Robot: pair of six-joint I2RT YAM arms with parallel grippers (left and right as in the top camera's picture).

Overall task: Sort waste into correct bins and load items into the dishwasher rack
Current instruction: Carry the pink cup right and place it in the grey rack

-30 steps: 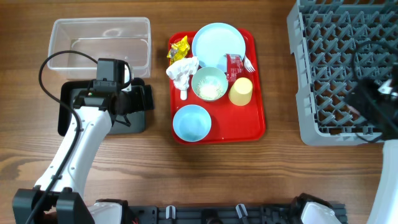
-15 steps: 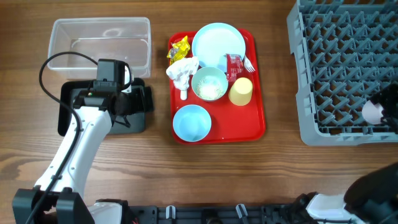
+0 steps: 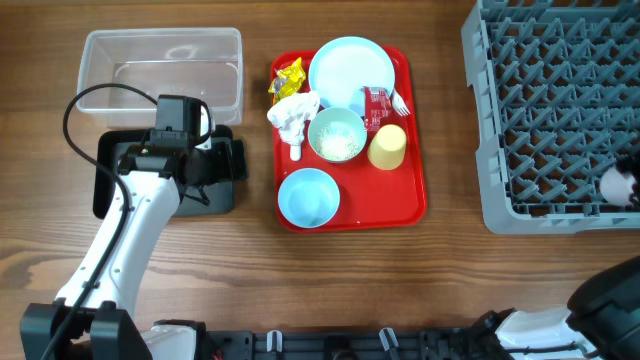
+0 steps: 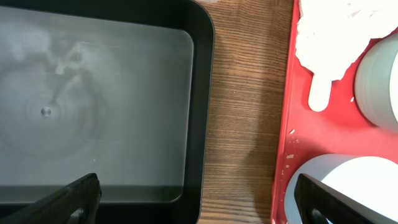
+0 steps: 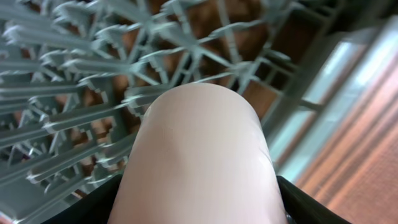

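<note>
Observed: right fingers (image 5: pixel 303 206) pinch the pinkish-white cup (image 5: pixel 199 155) from both sides, above the near right corner of the dishwasher rack (image 3: pixel 540 100); contact with the pegs not discernible. Meanwhile left fingers (image 4: pixel 65 198) spread wide, empty, hovering over the black bin (image 4: pixel 93 93), just beside the red tray (image 4: pixel 291 93) on the tabletop (image 3: pixel 450 280). On that tray: yellow cup (image 3: pixel 388 147), crumpled white napkin (image 3: pixel 292 110).
</note>
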